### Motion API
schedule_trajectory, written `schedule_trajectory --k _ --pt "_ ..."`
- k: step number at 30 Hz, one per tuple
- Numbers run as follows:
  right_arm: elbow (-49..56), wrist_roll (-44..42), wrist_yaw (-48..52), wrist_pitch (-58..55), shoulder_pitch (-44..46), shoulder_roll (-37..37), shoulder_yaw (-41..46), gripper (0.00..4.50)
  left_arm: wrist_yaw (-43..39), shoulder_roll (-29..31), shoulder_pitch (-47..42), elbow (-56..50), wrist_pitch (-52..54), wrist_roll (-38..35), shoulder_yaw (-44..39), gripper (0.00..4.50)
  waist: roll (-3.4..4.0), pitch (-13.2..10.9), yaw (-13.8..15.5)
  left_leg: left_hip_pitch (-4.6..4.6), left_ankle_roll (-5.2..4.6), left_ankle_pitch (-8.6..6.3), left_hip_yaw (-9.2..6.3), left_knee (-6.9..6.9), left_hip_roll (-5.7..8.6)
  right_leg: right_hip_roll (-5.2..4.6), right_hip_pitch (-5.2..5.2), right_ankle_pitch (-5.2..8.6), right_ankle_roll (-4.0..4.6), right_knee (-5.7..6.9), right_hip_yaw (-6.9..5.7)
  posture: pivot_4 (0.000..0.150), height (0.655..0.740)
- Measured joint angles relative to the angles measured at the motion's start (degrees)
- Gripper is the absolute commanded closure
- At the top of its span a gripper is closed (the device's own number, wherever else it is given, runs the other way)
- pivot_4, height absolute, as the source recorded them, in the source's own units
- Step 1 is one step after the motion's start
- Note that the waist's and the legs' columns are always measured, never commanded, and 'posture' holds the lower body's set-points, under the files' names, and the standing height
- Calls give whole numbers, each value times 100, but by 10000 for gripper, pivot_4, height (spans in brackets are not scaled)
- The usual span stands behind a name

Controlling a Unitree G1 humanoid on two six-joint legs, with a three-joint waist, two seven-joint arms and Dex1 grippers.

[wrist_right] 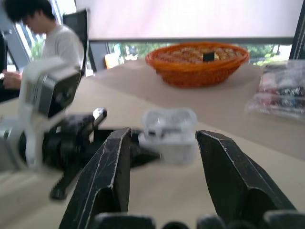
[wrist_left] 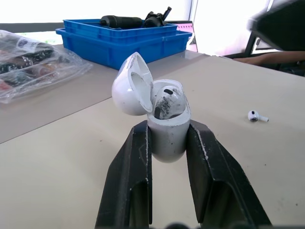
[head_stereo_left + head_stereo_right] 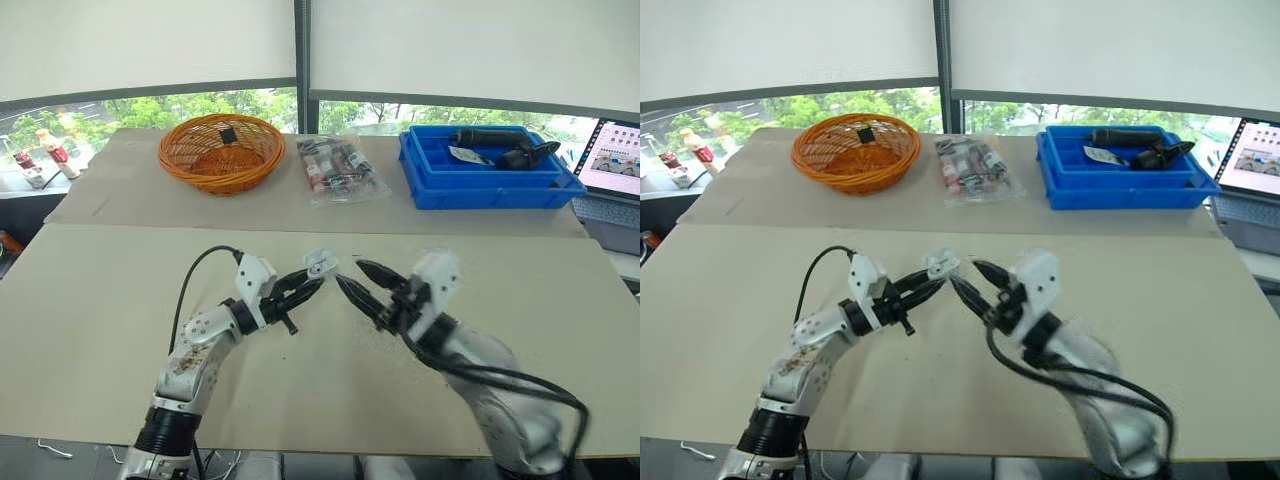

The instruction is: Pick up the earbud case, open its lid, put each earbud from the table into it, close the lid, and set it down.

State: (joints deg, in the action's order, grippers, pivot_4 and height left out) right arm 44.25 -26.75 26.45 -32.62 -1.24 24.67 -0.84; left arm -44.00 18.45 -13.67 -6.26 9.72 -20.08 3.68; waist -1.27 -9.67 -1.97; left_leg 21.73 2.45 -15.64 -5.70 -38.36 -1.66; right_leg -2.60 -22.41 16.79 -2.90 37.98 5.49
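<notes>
My left gripper (image 3: pixel 314 279) is shut on the white earbud case (image 2: pixel 167 134), holding it above the middle of the table. The case's lid (image 2: pixel 130 86) is flipped open, and one earbud (image 2: pixel 167 102) sits inside. A second white earbud (image 2: pixel 257 116) lies on the table beyond the case. My right gripper (image 3: pixel 348 272) is open just to the right of the case, its tips close to it with nothing between them. In the right wrist view the case (image 1: pixel 170 131) hangs just past the two spread fingers (image 1: pixel 110 164).
Along the back of the table stand an orange wicker basket (image 3: pixel 221 150), a clear bag of small items (image 3: pixel 338 168) and a blue bin (image 3: pixel 485 170) holding a black tool. A laptop (image 3: pixel 612 160) is at the far right. A person (image 1: pixel 50 40) sits off to the side.
</notes>
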Motion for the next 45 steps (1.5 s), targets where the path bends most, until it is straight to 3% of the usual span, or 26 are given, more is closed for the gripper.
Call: schedule_trajectory --k 6,13,14,19,25,36,45 --pt "273 183 676 543 -2281 752 1491 20815 8 104 229 22 -458 222 -26 39928 2 1 49 -25 0 0 2 0 -2 4 19 1 -1 3 2 1500 7136" --pt "-333 484 1516 2169 -4269 375 2889 20815 46 128 475 43 -626 295 -30 39928 3 1 60 -27 0 0 10 1 -4 4 24 3 -2 -2 7 1500 7136" --pt "-522 520 1575 2290 -4334 362 2991 15192 55 128 496 45 -629 298 -29 39928 3 1 56 -28 0 0 12 1 -4 4 24 3 -2 -2 9 1500 7136" --pt "-981 516 1580 2399 -4028 371 3166 0 71 106 511 46 -703 301 -17 39928 11 1 41 -32 0 0 13 3 -6 8 24 4 2 3 10 1500 7136" --pt "-1139 509 1373 2015 -3234 704 3107 0 82 91 536 48 -735 315 -6 39928 13 2 53 -31 0 0 15 2 -4 6 25 4 2 1 12 1500 7136" --pt "-1844 611 527 218 -661 1041 1701 0 124 25 601 51 -761 377 78 39929 18 2 112 -27 0 0 13 0 -1 2 23 3 2 1 10 1500 7136" --pt "-2792 758 478 128 -353 1008 1332 0 125 29 609 46 -743 411 91 39928 22 3 107 -30 0 0 12 0 -2 3 22 3 3 6 9 1500 7136"
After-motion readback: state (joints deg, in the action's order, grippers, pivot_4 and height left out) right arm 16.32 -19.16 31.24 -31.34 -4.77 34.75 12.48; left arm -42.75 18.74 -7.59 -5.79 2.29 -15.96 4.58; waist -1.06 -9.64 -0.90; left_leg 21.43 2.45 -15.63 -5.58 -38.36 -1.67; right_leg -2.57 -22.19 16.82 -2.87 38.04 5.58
